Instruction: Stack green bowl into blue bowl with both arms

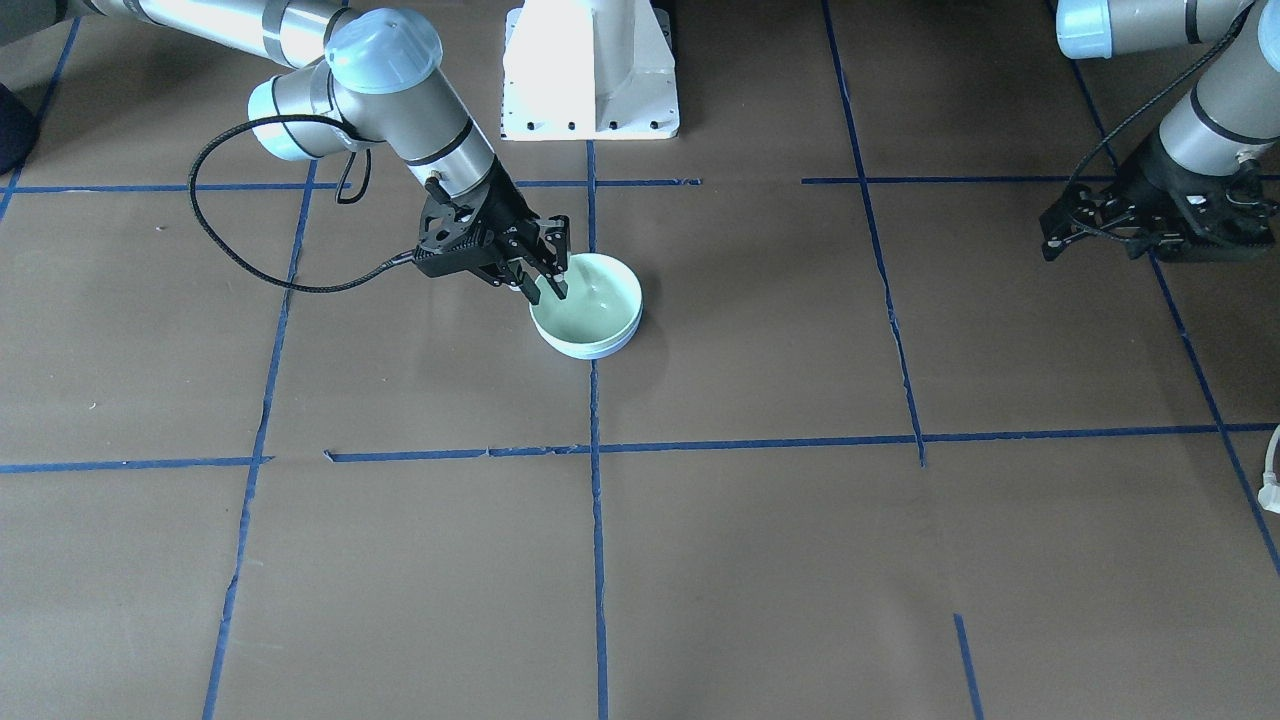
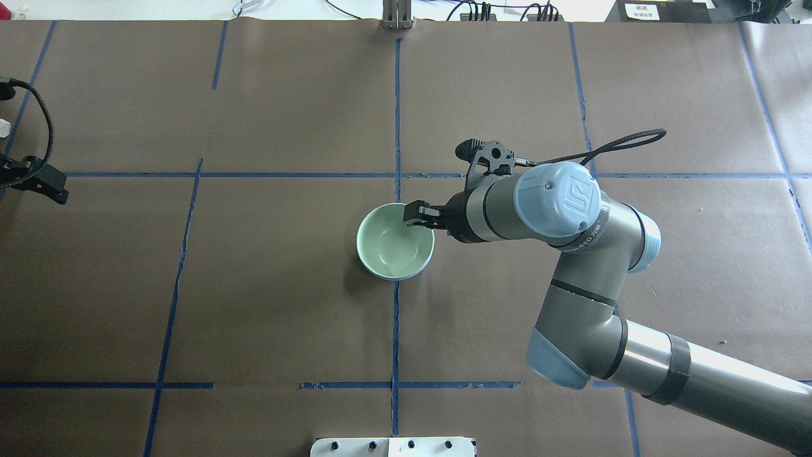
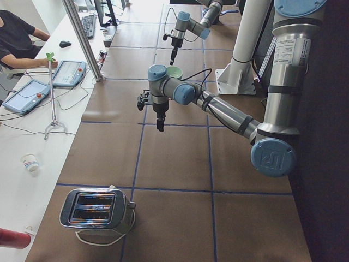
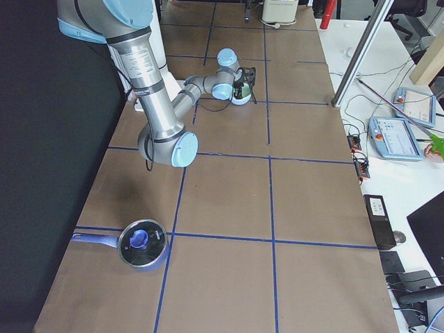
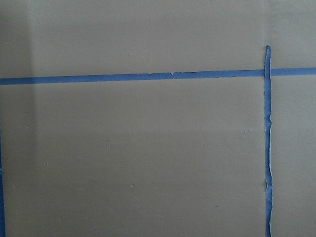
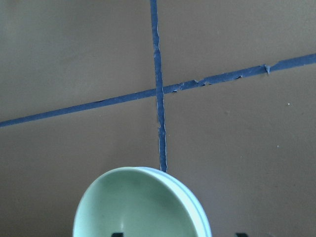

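**Bowls nested near the table's middle; we judge the release step to be in hand.**

Near the table's left edge, the left end effector (image 3: 160,126) hangs over bare table, well apart from the work, and it is released. Near the table's middle, the green bowl (image 1: 585,305) sits nested in the blue bowl (image 1: 590,349), which shows only as a paler wall beneath. The right end effector (image 1: 553,285) is released and straddles the rim, one finger inside and one outside. In our judgement the next move calls for a straight lift clear of the rim, without dragging the stack.
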`<move>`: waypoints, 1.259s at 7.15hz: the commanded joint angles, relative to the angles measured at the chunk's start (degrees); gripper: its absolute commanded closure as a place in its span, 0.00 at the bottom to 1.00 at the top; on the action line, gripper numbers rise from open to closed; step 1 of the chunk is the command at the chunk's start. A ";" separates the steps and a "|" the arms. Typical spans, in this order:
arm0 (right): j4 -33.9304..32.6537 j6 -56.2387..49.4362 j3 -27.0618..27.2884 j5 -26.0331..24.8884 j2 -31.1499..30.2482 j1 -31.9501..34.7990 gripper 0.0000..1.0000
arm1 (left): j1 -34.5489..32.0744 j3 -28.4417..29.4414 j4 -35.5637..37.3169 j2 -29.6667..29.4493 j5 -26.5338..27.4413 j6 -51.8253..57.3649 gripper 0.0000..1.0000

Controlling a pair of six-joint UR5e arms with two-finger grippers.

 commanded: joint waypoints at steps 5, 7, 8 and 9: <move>-15.96 -22.62 5.27 16.61 -5.07 20.05 0.00 | -3.01 3.81 0.43 -2.50 1.47 0.14 0.00; -17.22 -42.22 4.49 23.11 -11.83 28.66 0.00 | -8.73 4.78 0.52 0.03 0.94 5.62 0.00; -17.22 -50.23 4.57 25.57 -15.60 32.53 0.00 | -12.58 7.40 0.61 0.66 -3.06 13.68 0.00; -17.13 -53.87 4.49 30.04 -18.86 37.09 0.00 | -17.32 12.30 0.43 0.75 -8.24 22.03 0.00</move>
